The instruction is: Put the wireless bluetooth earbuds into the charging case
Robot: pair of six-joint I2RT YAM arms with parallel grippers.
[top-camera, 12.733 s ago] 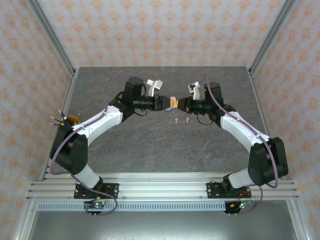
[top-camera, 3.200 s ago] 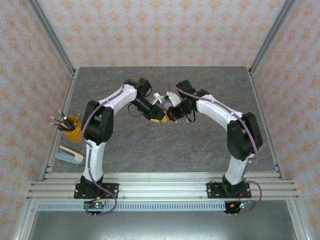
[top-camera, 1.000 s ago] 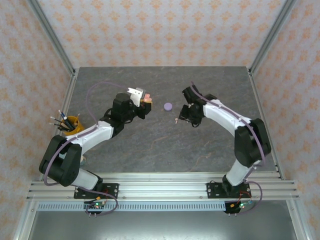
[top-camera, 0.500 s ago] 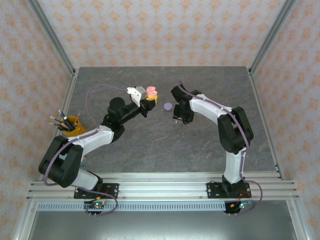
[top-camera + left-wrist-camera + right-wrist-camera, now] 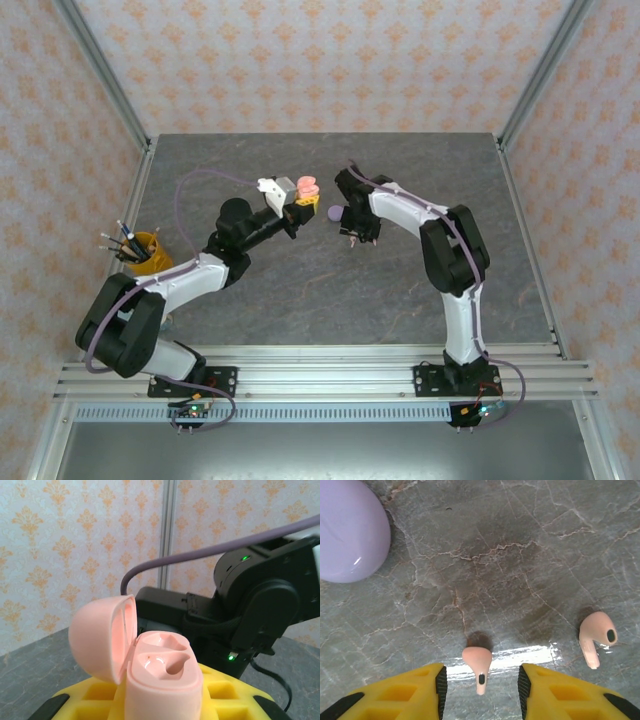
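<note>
Pink earbud [image 5: 477,662] lies between the jaws of our open right gripper [image 5: 480,682]; our left gripper [image 5: 161,706] clamps the opened pink case [image 5: 150,667].

The pink case [image 5: 162,680] stands upright, pinched between the yellow left fingers [image 5: 85,700]. Its domed lid [image 5: 102,637] is swung open on the hinge to the left, and the two glossy moulded wells are empty. One pink earbud [image 5: 478,662] lies flat on the table in the gap between the right fingers [image 5: 395,695], touching neither, with its stem toward the fingertips. A second pink earbud [image 5: 595,637] lies just outside the right-hand finger, its dark oval mesh showing. A closed, rounded lilac case [image 5: 350,530] rests on the table well ahead of the left-hand finger.
</note>
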